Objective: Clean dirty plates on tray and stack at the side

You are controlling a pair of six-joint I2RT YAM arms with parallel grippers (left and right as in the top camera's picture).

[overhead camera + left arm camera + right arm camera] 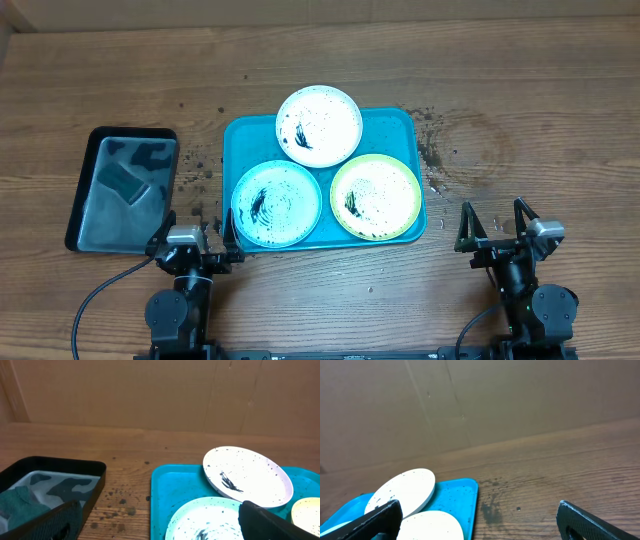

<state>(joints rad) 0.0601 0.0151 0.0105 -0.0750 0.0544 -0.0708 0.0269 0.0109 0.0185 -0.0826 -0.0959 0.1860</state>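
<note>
Overhead gets the full layout. The tray [395, 130] sits mid-table with the light blue plate [276, 203] near-left and the yellow-green plate [375, 197] near-right inside it. The white plate [319, 125] rides over the far rim, partly off the tray. The left gripper [197, 222] and right gripper [494, 222] both sit at the table's near edge, jaws spread wide, nothing in them.

The left wrist cam shows the white plate tilted up on that rim, plus a crumpled teal cloth [17, 502] in the black tray [97, 482]. The right wrist cam gives a close look at dark stains [490, 505] on the wood beside the tray.

The yellow-green plate is just a sliver at the left cam's edge. From the right cam the plates look washed out, so colours there are a toss-up.
</note>
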